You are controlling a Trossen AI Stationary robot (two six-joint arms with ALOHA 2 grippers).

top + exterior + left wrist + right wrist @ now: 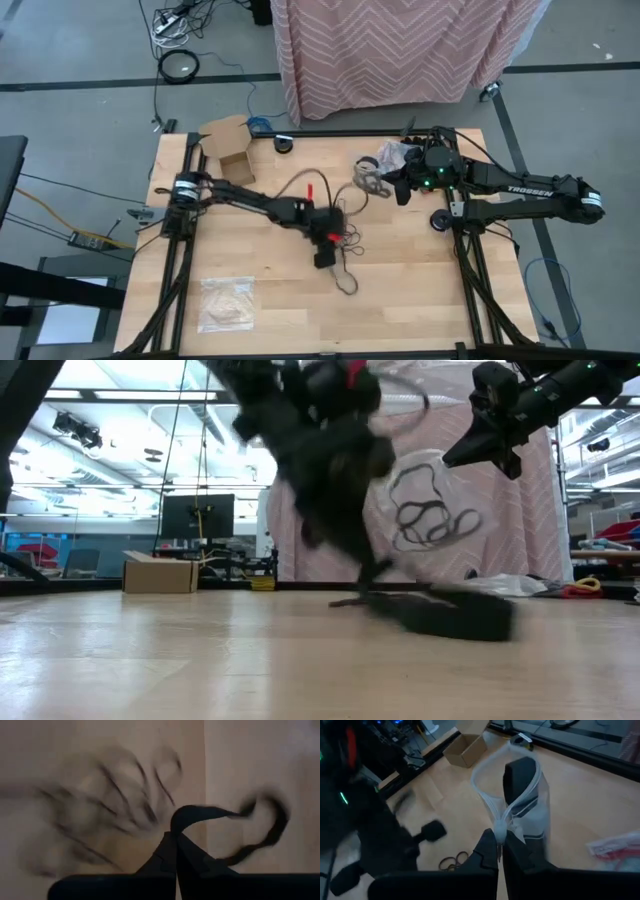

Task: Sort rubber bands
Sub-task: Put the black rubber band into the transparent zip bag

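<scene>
My left gripper (326, 250) is at the table's middle, pointing down, shut on a large black rubber band (260, 827). Several thin black rubber bands (346, 272) lie on the wood just beside it, blurred in the left wrist view (115, 795). My right gripper (398, 188) hovers over the far right part of the table, shut on a clear plastic bag (430, 510) that has black bands (425, 518) inside. My left gripper pinches the black band between its two fingertips at a bend of the loop (192, 815), coming from above. The rest of the loop (272, 817) curls away from the fingers; whether it touches the table cannot be told. My right gripper pinches the bag's bunched upper rim (501, 826) between its two fingers. The bag is lifted clear and hangs below the fingers (478, 450), its mouth (507, 770) gaping open.
A small cardboard box (228, 150) and a tape roll (285, 145) stand at the far left of the table. A clear bag of tan bands (228, 303) lies near the front left corner. More bags (395, 152), one with red bands (620, 847), lie at the far right.
</scene>
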